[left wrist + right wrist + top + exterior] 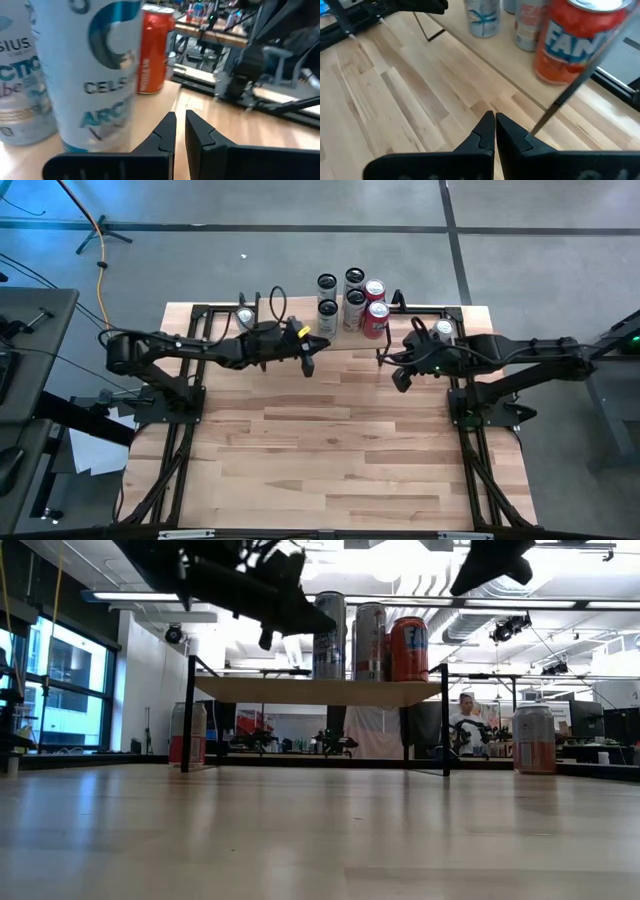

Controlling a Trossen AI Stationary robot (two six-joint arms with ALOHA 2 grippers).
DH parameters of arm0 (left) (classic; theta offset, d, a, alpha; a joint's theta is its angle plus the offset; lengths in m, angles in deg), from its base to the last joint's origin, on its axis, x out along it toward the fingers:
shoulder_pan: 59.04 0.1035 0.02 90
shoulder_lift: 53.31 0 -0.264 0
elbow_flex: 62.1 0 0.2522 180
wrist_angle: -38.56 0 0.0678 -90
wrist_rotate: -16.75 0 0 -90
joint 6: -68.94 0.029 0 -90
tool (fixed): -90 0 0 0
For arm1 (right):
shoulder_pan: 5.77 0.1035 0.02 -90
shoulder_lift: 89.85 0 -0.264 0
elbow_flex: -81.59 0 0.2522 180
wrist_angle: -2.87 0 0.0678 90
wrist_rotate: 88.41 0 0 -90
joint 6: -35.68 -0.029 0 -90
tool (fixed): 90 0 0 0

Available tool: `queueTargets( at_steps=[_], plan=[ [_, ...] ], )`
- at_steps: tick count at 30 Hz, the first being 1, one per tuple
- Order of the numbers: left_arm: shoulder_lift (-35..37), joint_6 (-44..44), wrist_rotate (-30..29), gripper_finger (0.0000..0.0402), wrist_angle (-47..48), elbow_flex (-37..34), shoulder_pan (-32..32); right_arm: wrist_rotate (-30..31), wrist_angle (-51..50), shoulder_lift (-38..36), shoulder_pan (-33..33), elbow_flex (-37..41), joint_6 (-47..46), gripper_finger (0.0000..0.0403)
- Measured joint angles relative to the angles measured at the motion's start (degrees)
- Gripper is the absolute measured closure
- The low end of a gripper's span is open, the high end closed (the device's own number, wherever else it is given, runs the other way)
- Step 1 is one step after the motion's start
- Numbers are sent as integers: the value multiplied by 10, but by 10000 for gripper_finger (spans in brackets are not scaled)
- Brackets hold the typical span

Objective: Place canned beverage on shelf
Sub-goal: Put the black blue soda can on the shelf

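Note:
The shelf (320, 690), a light wood plank on thin black wire legs, stands at the table's far middle (345, 340). Several cans stand upright on it. They include white Celsius cans (95, 75), a red can (155, 50) and an orange Fanta can (575, 40) at its right end (408, 648). My left gripper (308, 365) hovers shut and empty just in front of the nearest Celsius can (180, 125). My right gripper (400, 380) hovers shut and empty over the table near the shelf's right leg (495, 122).
One more can stands on the table at each side of the shelf, one on the left (187, 733) and one on the right (533, 737). The wooden table (330, 450) spreads toward the near edge. Black frame rails (170, 450) run along both sides. A person (466, 715) sits far behind.

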Motion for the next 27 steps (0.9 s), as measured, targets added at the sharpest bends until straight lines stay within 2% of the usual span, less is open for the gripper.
queueTargets(
  at_steps=[8,13,16,22,27],
  plan=[
    [-11,83,39,401,22,21,39,-5,23,-63,3,84,-71,402],
    [-8,105,74,401,30,22,65,-6,74,-73,11,126,-85,402],
    [-11,103,78,401,30,22,81,-6,101,-71,11,136,-82,402],
    [-12,100,129,401,28,22,98,13,112,-69,11,136,-72,402],
    [-12,104,132,401,27,22,97,19,116,-69,11,136,-74,402]
  ],
)
